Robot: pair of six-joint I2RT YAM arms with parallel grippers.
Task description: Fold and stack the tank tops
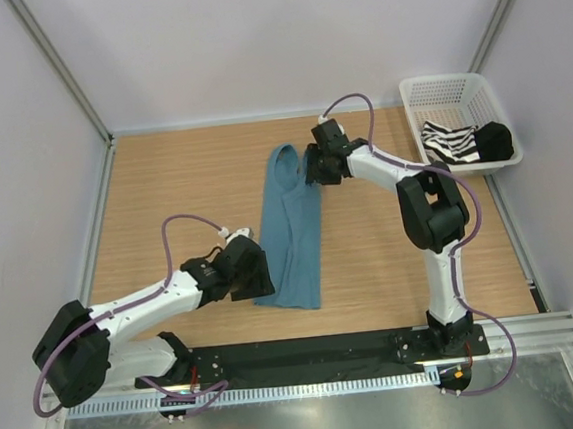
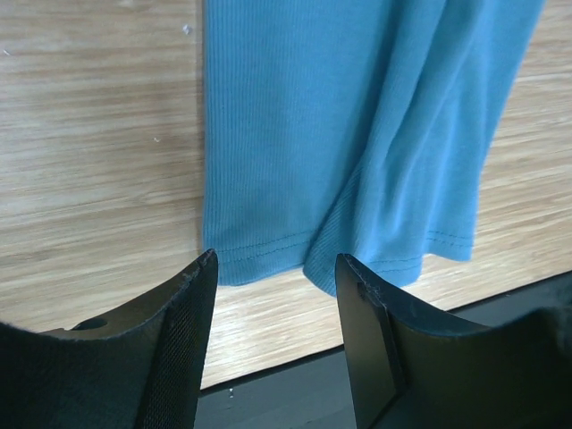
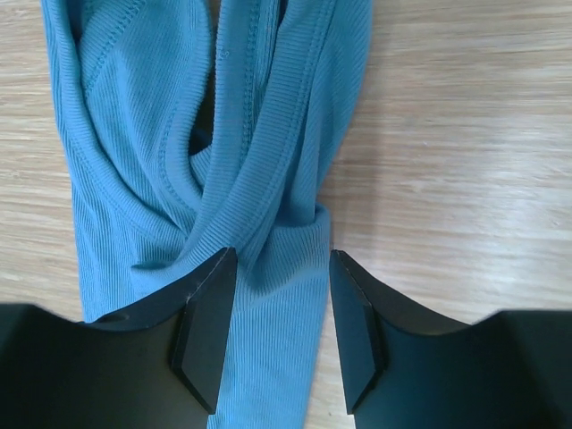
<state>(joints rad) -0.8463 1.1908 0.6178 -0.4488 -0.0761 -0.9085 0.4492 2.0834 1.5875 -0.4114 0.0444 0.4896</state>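
**Top external view**
- Teal-blue tank top point(image 1: 290, 234): lies flat on wooden table point(image 1: 165, 205), approx. centre, folded lengthwise into a long narrow strip. Strap end points to the far side, hem end to the arm bases.
- Left gripper point(image 1: 260, 273): at the strip's left edge, near the hem end. Jaw spread can't be told from this view.
- Right gripper point(image 1: 313, 168): at the strip's right edge, near the strap end. Jaw spread unclear here too.
- White mesh basket point(image 1: 453, 89): far right corner of table, well apart from the teal top. Holds the black-and-white striped tank top point(image 1: 449, 145), bunched, w/ a black item point(image 1: 494, 141) beside it, kind unclear.

**Left wrist view**
- Left gripper point(image 2: 273, 331): jaws spread wide, nothing clamped.
- Teal top point(image 2: 340, 134): stitched hem sits just beyond the fingertips point(image 2: 192, 331), on the table point(image 2: 89, 179). Loose folds on the right side.
- Black base plate point(image 2: 295, 393): along the table's near edge.

**Right wrist view**
- Right gripper point(image 3: 275, 331): jaws apart, not pinching.
- Teal top point(image 3: 179, 134): ribbed straps cross each other just ahead of the fingers point(image 3: 206, 331). A band of cloth runs down between them. Bare table point(image 3: 465, 179) to the right.
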